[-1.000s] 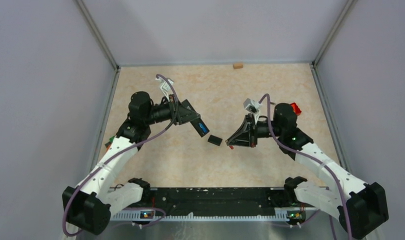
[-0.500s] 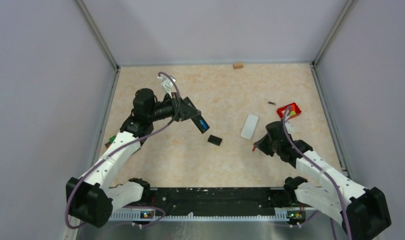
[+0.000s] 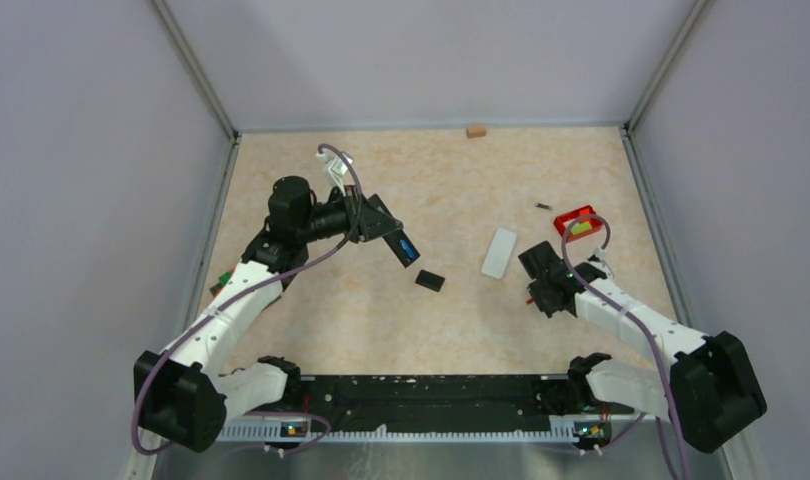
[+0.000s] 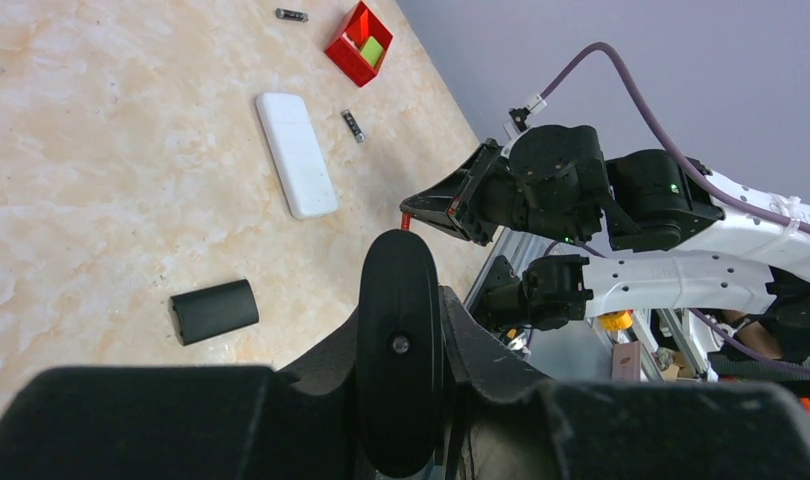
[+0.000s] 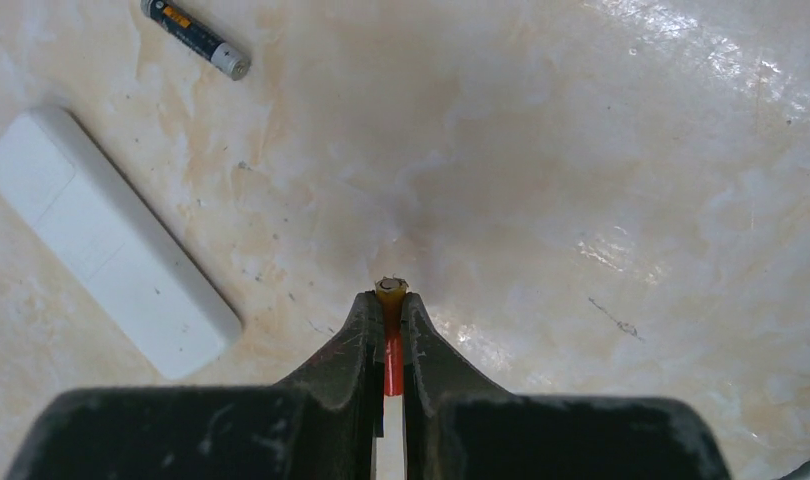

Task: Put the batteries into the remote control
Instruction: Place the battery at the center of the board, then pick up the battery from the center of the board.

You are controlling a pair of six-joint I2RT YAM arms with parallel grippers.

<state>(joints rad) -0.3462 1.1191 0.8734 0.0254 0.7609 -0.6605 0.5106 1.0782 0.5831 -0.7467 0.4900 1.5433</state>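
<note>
L pincer point(image 3: 386, 235) clamped on black remote point(image 4: 399, 350) — cover point(image 3: 430, 281) off, on desk point(image 3: 361, 320); R pincer point(image 5: 391, 305) clamped on red battery point(image 5: 392, 362) — insertion pending.

A red tray point(image 3: 584, 212) holds a yellow-green block point(image 4: 371, 49); a tan block point(image 3: 475, 130) lies by the far wall point(image 3: 431, 60).

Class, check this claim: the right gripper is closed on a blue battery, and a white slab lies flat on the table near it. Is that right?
One detail is wrong. The battery in the right gripper is red, not blue; the right wrist view shows it. The gripper is closed on it, and the white slab lies flat on the table nearby.
</note>
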